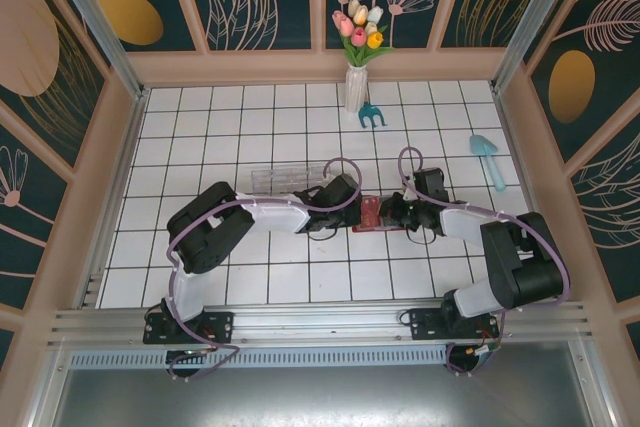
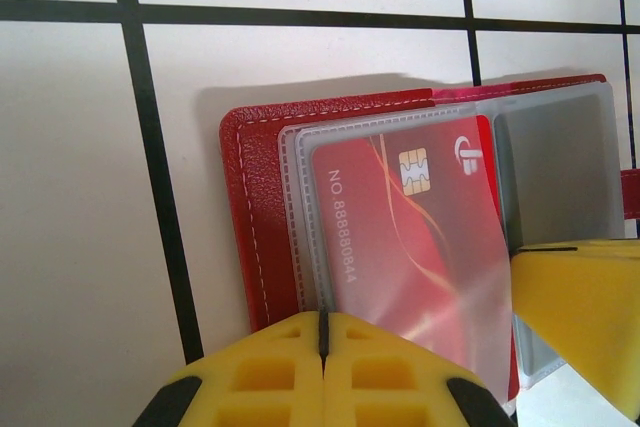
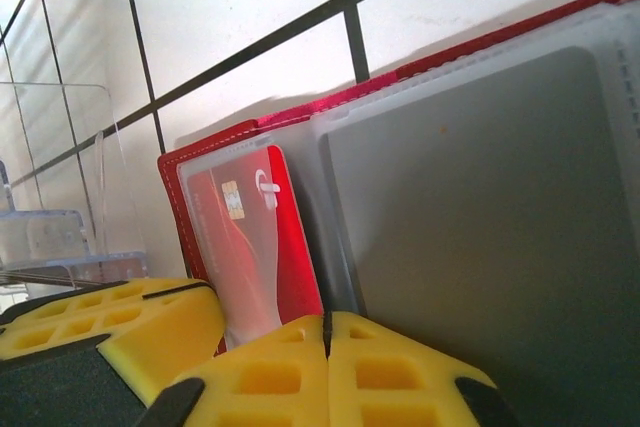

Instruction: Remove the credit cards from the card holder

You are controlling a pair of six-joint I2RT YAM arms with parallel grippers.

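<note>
The red card holder [image 1: 368,215] lies open on the white tiles between my two grippers, its stitched cover [image 2: 262,217] flat. A red credit card [image 2: 400,237] with a chip sits in a clear pocket and stands lifted at an angle. A dark grey card [image 3: 480,247] fills the pocket beside it. My left gripper [image 2: 323,317] is shut on the grey edge of the pockets at the holder's near side. My right gripper [image 3: 327,319] is shut where the red card's [image 3: 290,247] bare edge runs into its closed jaws. One yellow right finger [image 2: 580,317] touches the lifted pocket's edge.
A clear plastic box [image 1: 280,179] stands just behind the left arm, also seen left of the holder [image 3: 60,197]. A white vase of tulips [image 1: 357,87], a blue hand rake [image 1: 372,115] and a pale blue trowel [image 1: 490,159] are further back. Walls ring the tiled floor.
</note>
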